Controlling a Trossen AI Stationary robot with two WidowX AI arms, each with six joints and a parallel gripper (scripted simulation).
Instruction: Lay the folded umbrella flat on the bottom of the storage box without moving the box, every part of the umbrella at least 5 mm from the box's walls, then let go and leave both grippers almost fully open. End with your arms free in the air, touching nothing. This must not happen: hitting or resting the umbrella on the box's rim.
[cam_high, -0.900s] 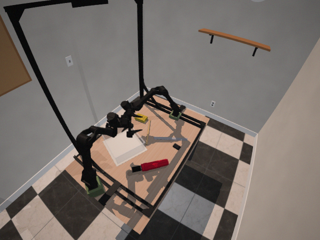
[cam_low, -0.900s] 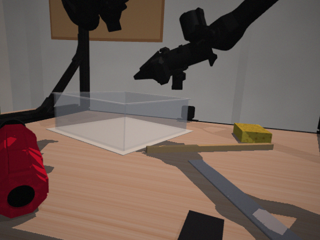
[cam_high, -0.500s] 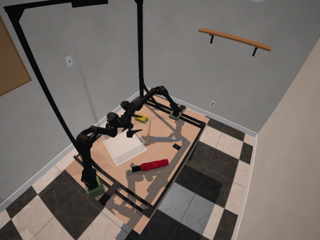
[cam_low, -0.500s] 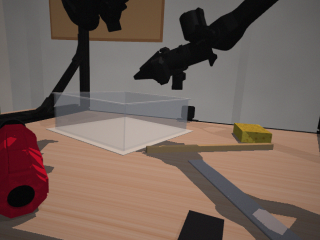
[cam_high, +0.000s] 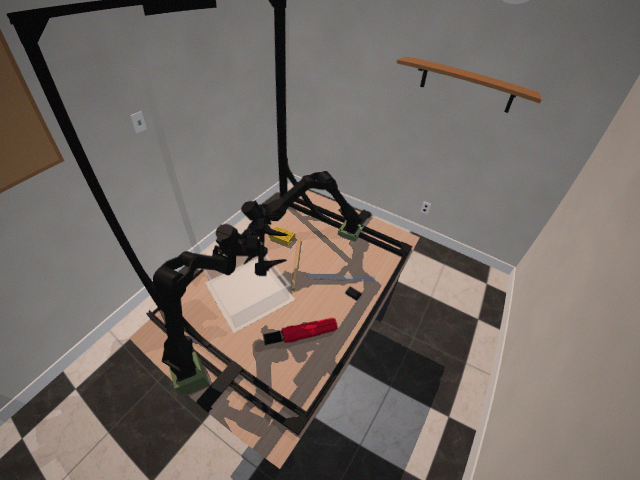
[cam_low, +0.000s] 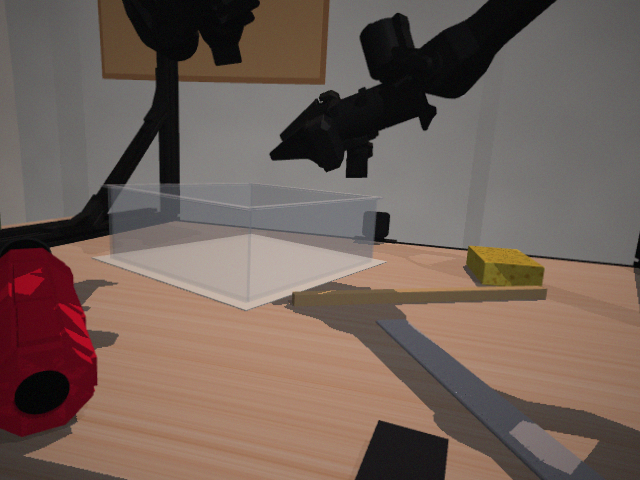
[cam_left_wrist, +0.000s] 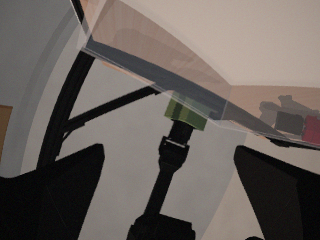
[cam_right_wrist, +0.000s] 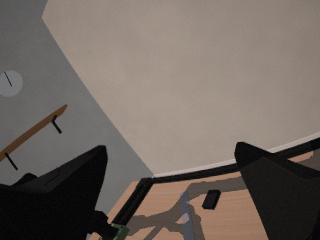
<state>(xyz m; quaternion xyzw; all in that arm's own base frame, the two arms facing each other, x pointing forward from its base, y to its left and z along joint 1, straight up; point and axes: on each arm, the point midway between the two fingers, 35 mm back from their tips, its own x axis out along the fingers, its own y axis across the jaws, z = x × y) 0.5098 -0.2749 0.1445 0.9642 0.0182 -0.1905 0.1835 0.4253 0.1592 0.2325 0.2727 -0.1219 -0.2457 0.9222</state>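
Observation:
The red folded umbrella (cam_high: 305, 330) with a black handle lies flat on the wooden table in front of the clear storage box (cam_high: 248, 297). It also fills the left edge of the exterior view (cam_low: 41, 341). The box (cam_low: 242, 237) holds nothing. My left gripper (cam_low: 289, 149) hangs open and empty in the air above the box's far corner (cam_high: 262, 238). My right gripper (cam_high: 266, 266) is open and empty, also in the air over the box's far side. In the exterior view it is high up and cut off at the top left (cam_low: 224, 41). Neither gripper is near the umbrella.
A yellow sponge (cam_low: 504, 266), a wooden stick (cam_low: 418, 295), a grey ruler (cam_low: 475, 392) and a small black block (cam_low: 400, 454) lie on the table right of the box. A black frame runs round the table edge, with tall posts behind.

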